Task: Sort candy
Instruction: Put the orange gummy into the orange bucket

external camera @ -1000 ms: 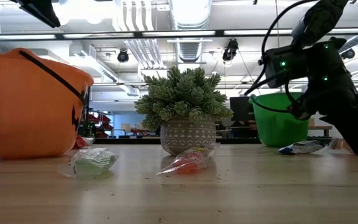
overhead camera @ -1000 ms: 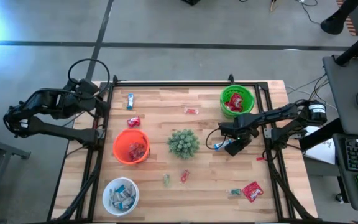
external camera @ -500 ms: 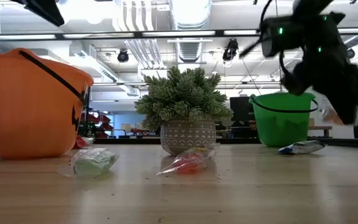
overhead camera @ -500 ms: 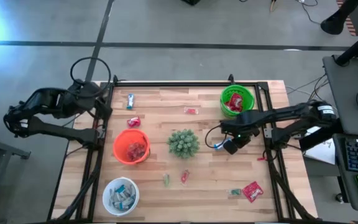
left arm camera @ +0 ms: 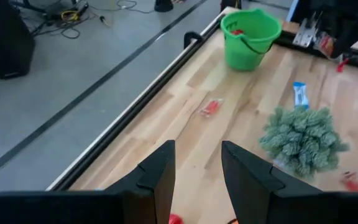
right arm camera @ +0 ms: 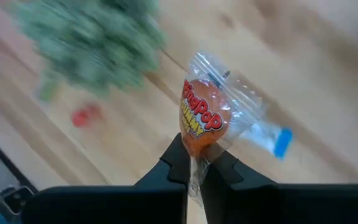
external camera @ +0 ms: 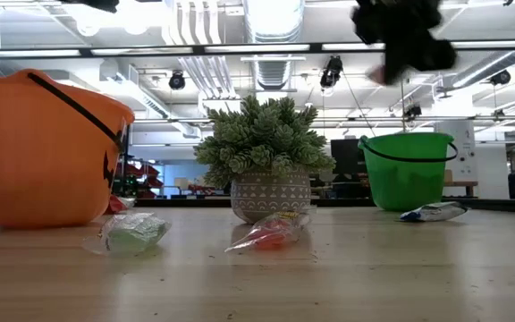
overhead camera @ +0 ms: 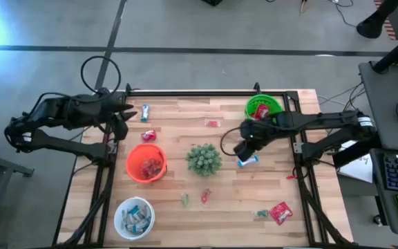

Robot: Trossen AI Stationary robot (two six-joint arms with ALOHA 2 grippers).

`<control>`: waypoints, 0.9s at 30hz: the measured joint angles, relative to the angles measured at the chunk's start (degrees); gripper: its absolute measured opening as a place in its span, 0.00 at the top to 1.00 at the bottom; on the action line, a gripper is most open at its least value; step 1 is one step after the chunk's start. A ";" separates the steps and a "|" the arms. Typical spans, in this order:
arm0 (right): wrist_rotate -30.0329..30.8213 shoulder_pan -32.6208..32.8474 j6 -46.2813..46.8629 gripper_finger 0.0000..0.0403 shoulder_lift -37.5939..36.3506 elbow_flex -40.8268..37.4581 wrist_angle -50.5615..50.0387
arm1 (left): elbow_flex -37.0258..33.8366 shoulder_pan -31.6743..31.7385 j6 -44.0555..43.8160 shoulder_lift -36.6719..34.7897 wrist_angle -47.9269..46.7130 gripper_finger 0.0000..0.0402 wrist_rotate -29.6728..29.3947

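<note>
Wooden table (overhead camera: 226, 197) under bright ceiling lights; right pincer (right arm camera: 194, 163) pinches an orange lollipop packet (right arm camera: 202, 119); left pincer (left arm camera: 196, 169) half-open.

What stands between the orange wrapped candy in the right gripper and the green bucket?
Nothing visible. The right gripper is shut on the orange wrapped candy and hangs raised above the table, beside the green bucket. In the high view the right arm itself covers the space between them; the plant and the blue-and-white bar lie off that path.
</note>
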 joint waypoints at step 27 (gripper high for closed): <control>2.54 -2.42 -40.35 0.97 24.45 42.28 5.50 | -13.55 0.00 -16.63 1.81 38.37 0.72 18.07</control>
